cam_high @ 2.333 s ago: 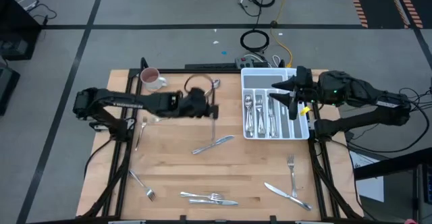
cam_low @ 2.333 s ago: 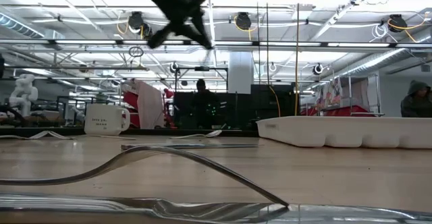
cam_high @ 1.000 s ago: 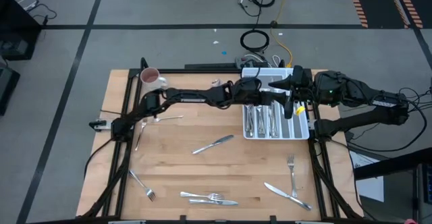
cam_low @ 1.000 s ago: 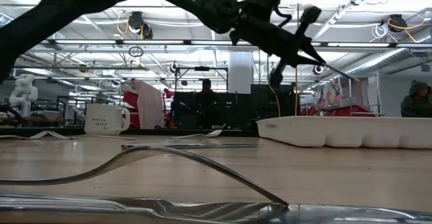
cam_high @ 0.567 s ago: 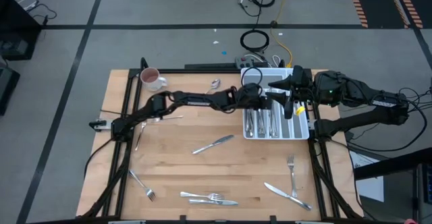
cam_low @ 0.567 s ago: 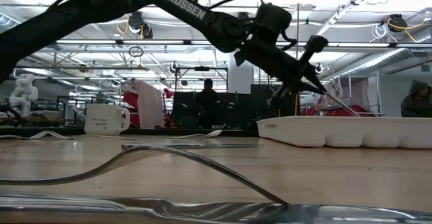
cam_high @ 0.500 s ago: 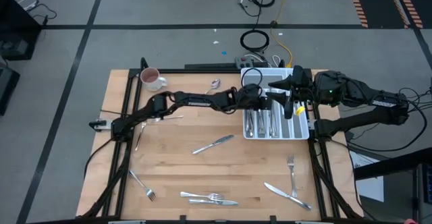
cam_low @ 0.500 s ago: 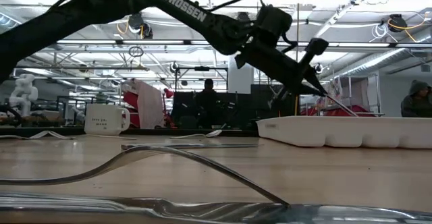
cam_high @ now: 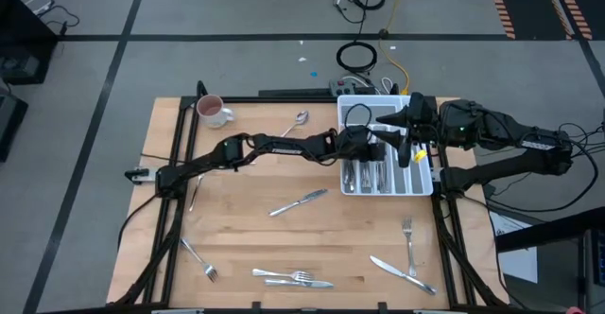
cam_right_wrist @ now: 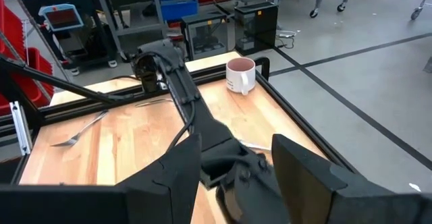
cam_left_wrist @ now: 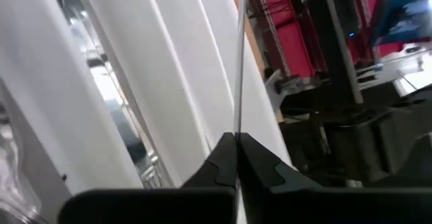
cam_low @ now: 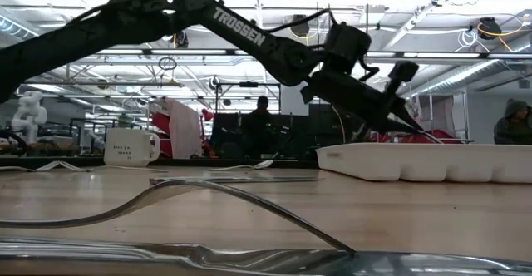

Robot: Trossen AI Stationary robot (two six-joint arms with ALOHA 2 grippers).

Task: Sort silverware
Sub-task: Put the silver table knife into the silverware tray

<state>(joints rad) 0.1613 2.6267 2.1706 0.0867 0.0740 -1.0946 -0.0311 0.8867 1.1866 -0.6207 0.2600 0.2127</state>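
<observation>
Left end effector (cam_left_wrist: pixel 235 143) over white plastic tray (cam_high: pixel 423 183), dark fingers pinched on thin, straight metal utensil (cam_left_wrist: pixel 239 62), probably knife; type unclear. Right end effector (cam_right_wrist: pixel 236 158) above tray's far side, fingers spread, holding nothing. Other shiny silverware (cam_high: pixel 295 277) scattered on pale wood-grain surface (cam_high: pixel 246 229).

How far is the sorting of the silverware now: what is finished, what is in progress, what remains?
Done: several pieces already lie in the white tray. In progress: the left tool, shut on a thin silver piece, reaches over the tray; the right tool waits open above it. Left: a spoon, a knife and other forks and knives on the table.
</observation>
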